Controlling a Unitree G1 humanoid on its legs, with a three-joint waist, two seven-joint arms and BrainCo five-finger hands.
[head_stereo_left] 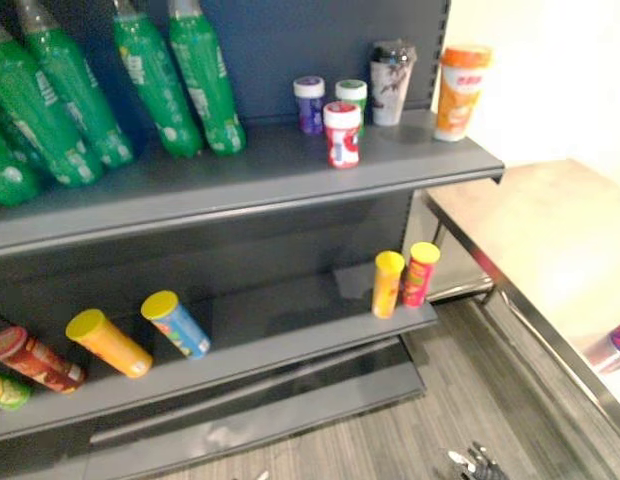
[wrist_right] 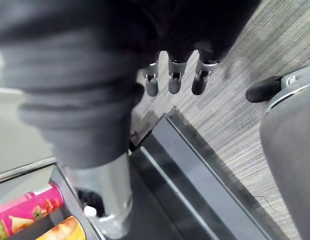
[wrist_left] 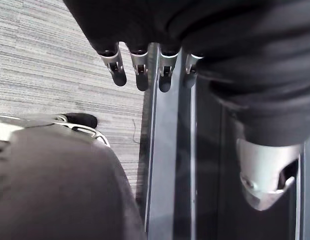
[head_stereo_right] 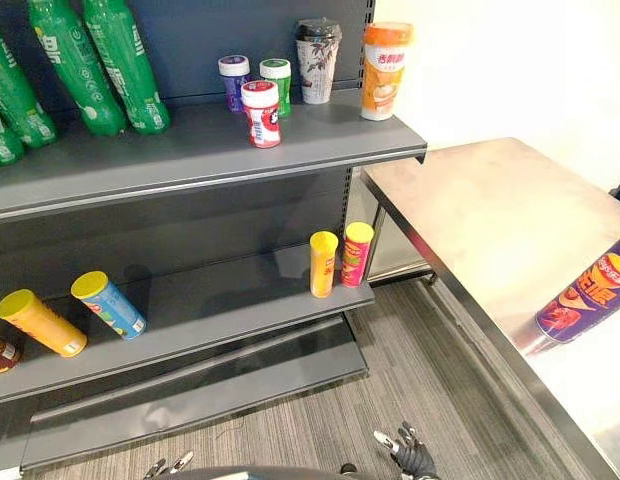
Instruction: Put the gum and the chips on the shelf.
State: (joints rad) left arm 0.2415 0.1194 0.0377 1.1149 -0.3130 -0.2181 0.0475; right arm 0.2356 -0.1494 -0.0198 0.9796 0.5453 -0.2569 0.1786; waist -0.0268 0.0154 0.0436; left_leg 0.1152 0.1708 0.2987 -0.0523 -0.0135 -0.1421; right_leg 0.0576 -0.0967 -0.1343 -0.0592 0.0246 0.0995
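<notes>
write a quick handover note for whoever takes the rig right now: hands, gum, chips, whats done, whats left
Hands: left hand and right hand are both open and empty, low over the floor by the shelf base.
Gum: three gum jars stand on the upper shelf, so that part looks done.
Chips: a purple chips can stands upright on the steel table, at the robot's right, not shelved.
Left: pick up that can and probably set it on the lower shelf beside the other chips cans.
</notes>
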